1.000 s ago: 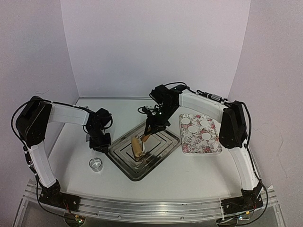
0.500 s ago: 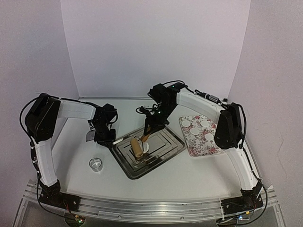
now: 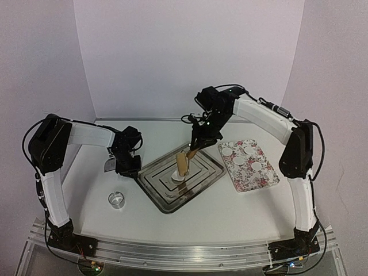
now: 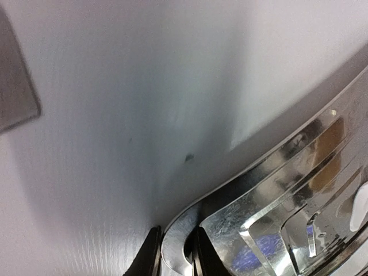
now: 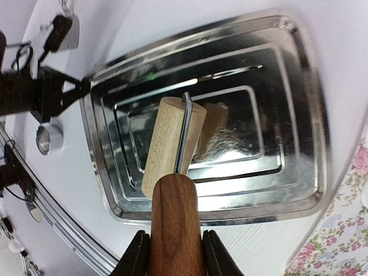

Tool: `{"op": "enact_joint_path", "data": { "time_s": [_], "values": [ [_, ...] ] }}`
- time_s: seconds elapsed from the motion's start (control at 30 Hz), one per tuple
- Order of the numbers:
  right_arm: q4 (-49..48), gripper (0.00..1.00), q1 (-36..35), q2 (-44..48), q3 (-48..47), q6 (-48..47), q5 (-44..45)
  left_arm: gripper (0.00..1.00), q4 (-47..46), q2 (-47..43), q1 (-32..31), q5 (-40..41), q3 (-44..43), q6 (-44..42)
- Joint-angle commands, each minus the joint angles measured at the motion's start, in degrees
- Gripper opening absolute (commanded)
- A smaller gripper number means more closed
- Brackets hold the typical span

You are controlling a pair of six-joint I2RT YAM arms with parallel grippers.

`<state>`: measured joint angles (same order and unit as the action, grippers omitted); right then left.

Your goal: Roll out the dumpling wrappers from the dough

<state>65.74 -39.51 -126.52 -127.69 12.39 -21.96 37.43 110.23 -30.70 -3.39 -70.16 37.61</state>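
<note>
My right gripper [image 3: 198, 145] is shut on the dark wooden handle [image 5: 174, 224] of a rolling pin. Its pale roller [image 3: 182, 163] hangs tilted over the steel tray [image 3: 198, 187], also seen in the right wrist view [image 5: 172, 141]. A small white piece of dough [image 3: 176, 176] lies on the tray beneath the roller. My left gripper [image 3: 130, 167] is shut on the tray's left corner rim [image 4: 172, 253], one finger on either side. Several dumpling wrappers [image 3: 237, 159] lie on the floral tray [image 3: 244, 178] to the right.
A clear ring cutter [image 3: 117, 199] stands on the table in front of the left gripper, and shows in the right wrist view [image 5: 49, 138]. A flat grey metal piece [image 3: 108, 165] lies left of the left gripper. White walls enclose the back and sides.
The left gripper has moved onto the steel tray's left corner. The right arm has swung right, raising the roller. The steel tray and the floral tray have shifted and turned.
</note>
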Motion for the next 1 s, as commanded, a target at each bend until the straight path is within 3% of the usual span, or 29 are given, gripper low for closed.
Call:
{"op": "enact_joint_path", "data": {
  "time_s": [0.0,0.2,0.37,0.43,0.63,0.8,0.97],
  "values": [
    [-7.79,0.00,3.54,7.16,0.70,6.00,3.43,0.02,-0.79,-4.43,-1.24,-2.56,6.40,4.57],
    [-11.48,0.00,7.86,7.65,4.64,10.56,1.32,0.30,1.95,-10.10,-2.52,-3.92,6.65,3.97],
    [-16.03,0.00,8.91,10.82,11.33,12.90,1.11,0.65,7.10,-9.62,-2.45,-1.34,-1.65,-1.90],
    [-19.78,0.00,9.90,13.07,16.21,14.98,0.41,0.72,7.02,-7.09,-2.38,-1.71,-6.71,-6.26],
    [-32.76,0.00,12.33,19.81,30.70,20.86,-1.49,0.75,8.21,9.03,-2.44,-4.87,-28.34,-20.16],
    [-35.61,0.00,12.55,22.42,34.50,22.66,-0.41,0.74,10.57,21.62,-2.44,-5.60,-45.02,-26.54],
    [-35.94,0.00,12.60,23.47,35.43,22.99,-0.02,0.73,11.23,27.69,-2.51,-6.28,-51.56,-28.35]
  ]
}}
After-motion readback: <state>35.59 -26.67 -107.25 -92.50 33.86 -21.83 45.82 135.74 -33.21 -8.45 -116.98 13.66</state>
